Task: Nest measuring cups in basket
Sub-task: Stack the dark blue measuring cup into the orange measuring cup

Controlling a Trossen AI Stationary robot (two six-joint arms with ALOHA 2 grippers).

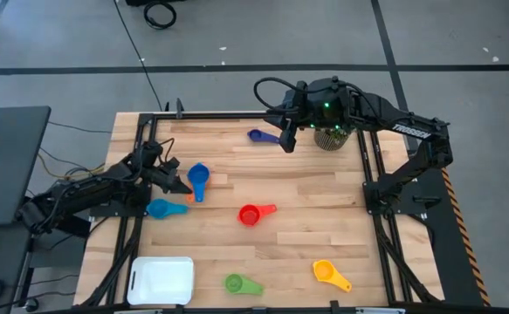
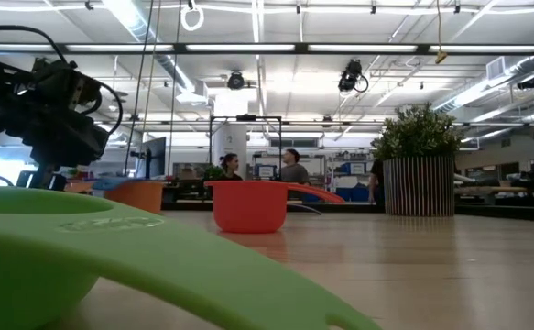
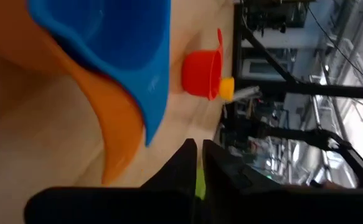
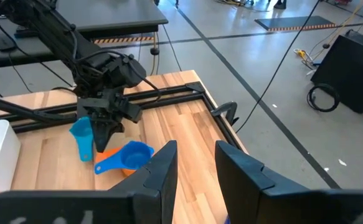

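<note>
A bright blue cup [image 1: 199, 179] sits nested in the orange cup [image 3: 116, 118], left of the table's centre. My left gripper [image 1: 180, 185] is shut beside their handles, low over the wood; its fingers [image 3: 197, 158] hold nothing. A lighter blue cup [image 1: 162, 208] lies just nearer. The red cup [image 1: 252, 214] stands mid-table. The green cup [image 1: 241, 283] and the yellow cup [image 1: 331, 274] lie by the near edge. The navy cup [image 1: 259, 136] rests near the far edge, with my open right gripper [image 1: 287, 139] raised beside it. The white basket [image 1: 161, 279] sits at the near left corner.
A plant in a round ribbed pot [image 1: 328, 137] stands at the far right, under my right arm. Black frame rails run along both table sides. Bare wood lies between the red cup and the basket. In the low view people show in the room beyond.
</note>
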